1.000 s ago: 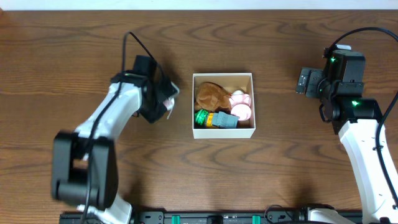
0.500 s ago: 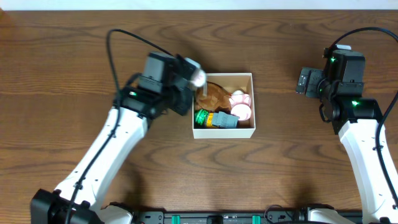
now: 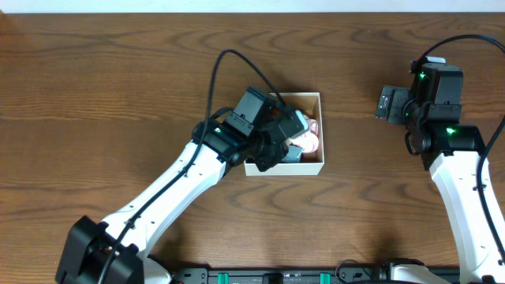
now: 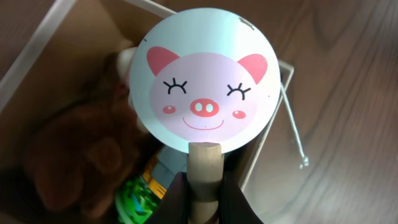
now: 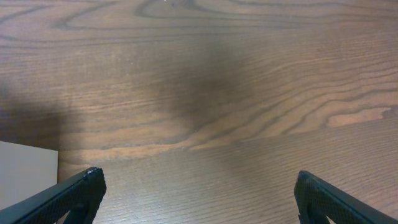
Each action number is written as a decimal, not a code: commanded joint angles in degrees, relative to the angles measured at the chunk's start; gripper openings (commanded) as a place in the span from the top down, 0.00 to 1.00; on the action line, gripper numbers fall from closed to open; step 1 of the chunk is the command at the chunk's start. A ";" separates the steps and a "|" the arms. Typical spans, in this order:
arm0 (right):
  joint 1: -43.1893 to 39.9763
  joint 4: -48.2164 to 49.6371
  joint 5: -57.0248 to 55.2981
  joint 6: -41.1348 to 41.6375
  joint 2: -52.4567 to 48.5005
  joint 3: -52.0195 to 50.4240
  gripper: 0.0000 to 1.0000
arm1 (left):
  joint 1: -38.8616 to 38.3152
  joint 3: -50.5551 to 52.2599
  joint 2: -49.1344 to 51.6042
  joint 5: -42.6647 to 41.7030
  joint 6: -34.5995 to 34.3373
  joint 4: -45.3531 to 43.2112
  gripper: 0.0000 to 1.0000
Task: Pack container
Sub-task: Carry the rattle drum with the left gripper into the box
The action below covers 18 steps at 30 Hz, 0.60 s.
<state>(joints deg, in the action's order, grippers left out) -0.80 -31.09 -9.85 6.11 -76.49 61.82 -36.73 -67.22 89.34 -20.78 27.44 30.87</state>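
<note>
The container is a shallow white box with a tan inside at the table's middle. In it lie a brown plush toy, a green toy, a grey and yellow block and a pink toy. My left gripper is above the box, shut on the wooden handle of a round pig-face paddle, light blue with a pink face. A thin string hangs from the paddle. My right gripper is open and empty over bare table, right of the box.
The wooden table surrounds the box. A white corner of the box shows at the left of the right wrist view. The left arm stretches from the front left to the box.
My left gripper has carried the pig-face paddle from left of the box to over its inside. The right arm has not moved.
</note>
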 commanded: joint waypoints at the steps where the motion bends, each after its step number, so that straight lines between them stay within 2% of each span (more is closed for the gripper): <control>1: 0.02 -0.04 0.02 0.70 -0.31 0.31 0.01 | 0.04 -0.50 1.51 1.40 13.92 0.09 0.94; 7: 0.02 -0.04 0.02 0.70 -0.31 0.31 0.01 | 0.04 -0.50 4.68 8.44 20.33 0.00 0.94; 11: 0.02 -0.04 0.02 0.70 -0.31 0.31 0.01 | 0.04 -0.50 7.08 11.45 20.83 -0.44 0.94; 18: 0.02 -0.04 0.02 0.70 -0.31 0.31 0.01 | 0.17 -0.50 9.42 11.96 20.96 -0.83 0.94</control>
<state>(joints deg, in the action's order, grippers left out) -0.80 -31.09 -9.85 6.11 -76.49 61.82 -36.75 -67.22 98.43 -10.22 47.03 30.17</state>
